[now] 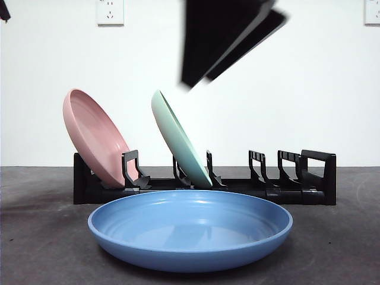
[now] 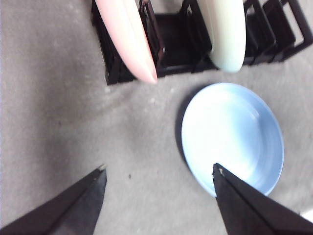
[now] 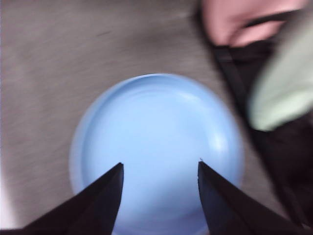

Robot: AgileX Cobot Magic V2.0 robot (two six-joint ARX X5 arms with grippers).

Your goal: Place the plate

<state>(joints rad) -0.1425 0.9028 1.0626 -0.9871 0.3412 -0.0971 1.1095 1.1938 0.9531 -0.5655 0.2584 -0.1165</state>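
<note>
We count three plates: one blue plate (image 1: pixel 190 228) at the lower centre of the front view, one pink plate (image 1: pixel 95 135) at centre left, and one green plate (image 1: pixel 178 139) just left of centre. We see one black rack (image 1: pixel 297 190) across the middle, two wall sockets (image 1: pixel 110 12) at the top edge, and two grippers, one per wrist view.

Left end effector (image 2: pixel 159 171) hangs part open over the desk (image 2: pixel 54 103), blue plate (image 2: pixel 234 134) near the rack (image 2: pixel 171 34).
</note>
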